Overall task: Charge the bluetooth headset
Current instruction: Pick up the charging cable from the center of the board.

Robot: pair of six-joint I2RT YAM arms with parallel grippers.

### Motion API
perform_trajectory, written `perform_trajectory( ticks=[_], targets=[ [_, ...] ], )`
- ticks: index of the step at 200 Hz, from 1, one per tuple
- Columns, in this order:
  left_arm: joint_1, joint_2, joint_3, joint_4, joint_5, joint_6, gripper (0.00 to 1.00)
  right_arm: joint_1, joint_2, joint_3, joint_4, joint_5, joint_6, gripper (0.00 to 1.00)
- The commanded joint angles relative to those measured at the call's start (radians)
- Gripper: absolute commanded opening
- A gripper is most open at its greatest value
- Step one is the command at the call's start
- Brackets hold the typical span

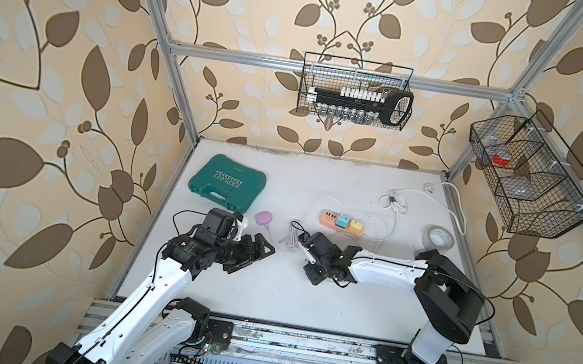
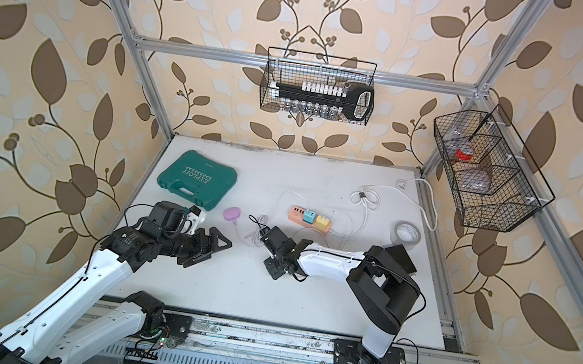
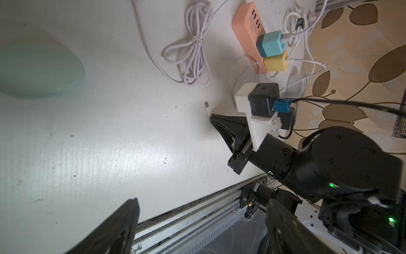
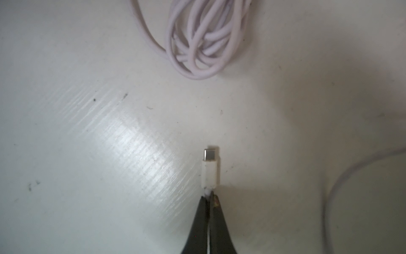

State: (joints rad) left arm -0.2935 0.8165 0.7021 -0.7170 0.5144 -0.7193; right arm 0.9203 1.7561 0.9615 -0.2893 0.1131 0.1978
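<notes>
The headset's lilac oval case lies on the white table just beyond my left gripper. A lilac cable runs from it to a tied lilac bundle. My right gripper is shut on a thin white cable just behind its USB-C plug, low over the table near the bundle. The plug sticks out past the black fingertips in the left wrist view. My left gripper hangs open and empty between the case and the front rail.
An orange power strip holds a blue charger and a yellow charger with white cables. A green tool case lies at the back left and a tape roll at the right. Two wire baskets hang on the walls.
</notes>
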Motion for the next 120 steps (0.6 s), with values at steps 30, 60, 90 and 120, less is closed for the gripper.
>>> perform_trajectory(
  ticks=[30,60,90,120],
  targets=[
    [0.002,0.022,0.000,0.048,0.004,-0.021,0.92,0.008,-0.115,-0.036,-0.020,-0.045,-0.024,0.00],
    [0.002,0.027,-0.004,0.064,0.009,-0.033,0.92,0.015,-0.204,-0.053,-0.018,-0.033,-0.040,0.00],
    [-0.001,0.034,-0.017,0.104,0.040,-0.051,0.92,0.041,-0.266,-0.079,0.000,-0.030,-0.047,0.00],
    [-0.059,0.100,-0.036,0.202,0.087,-0.082,0.88,0.060,-0.340,-0.112,0.028,-0.033,-0.055,0.00]
  ],
)
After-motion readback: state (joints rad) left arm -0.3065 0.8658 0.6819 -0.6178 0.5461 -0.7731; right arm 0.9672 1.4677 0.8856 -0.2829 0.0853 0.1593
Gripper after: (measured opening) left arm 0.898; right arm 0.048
